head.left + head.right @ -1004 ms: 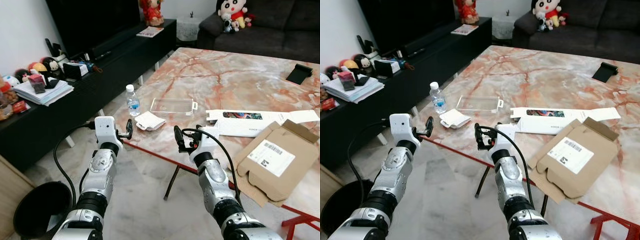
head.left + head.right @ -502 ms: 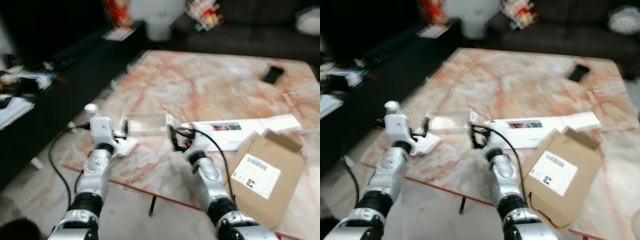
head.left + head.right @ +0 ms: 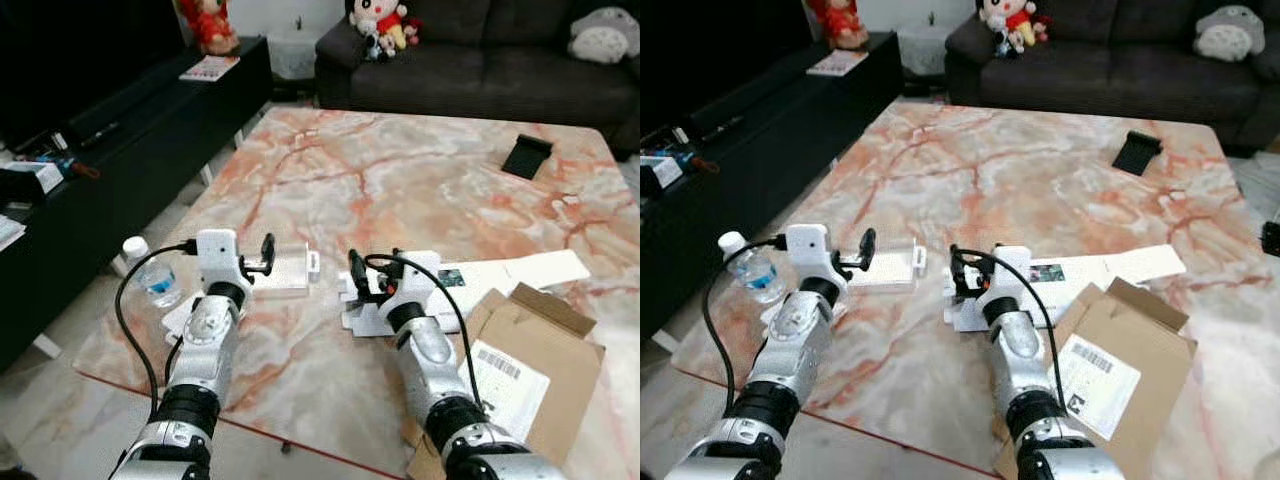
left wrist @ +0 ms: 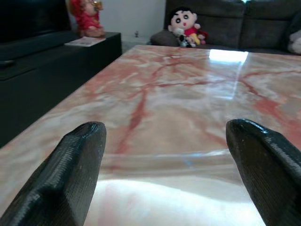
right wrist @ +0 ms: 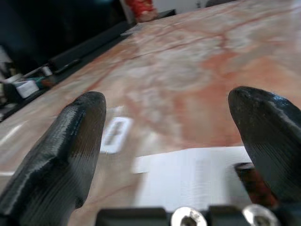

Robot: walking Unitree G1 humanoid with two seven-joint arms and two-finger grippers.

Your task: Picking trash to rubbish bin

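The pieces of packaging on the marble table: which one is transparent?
The clear plastic tray, lying just beyond the left tool. The marble shows through it, while the long white box and the brown cardboard box are opaque.

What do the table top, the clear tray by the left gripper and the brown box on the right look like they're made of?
Table top: polished marble or a marble-look slab, with orange veins and a glossy reflection in the left wrist view.
Clear tray: thin transparent plastic, as the table pattern shows through it.
Brown box: matte corrugated cardboard, lying open, with a white printed label.
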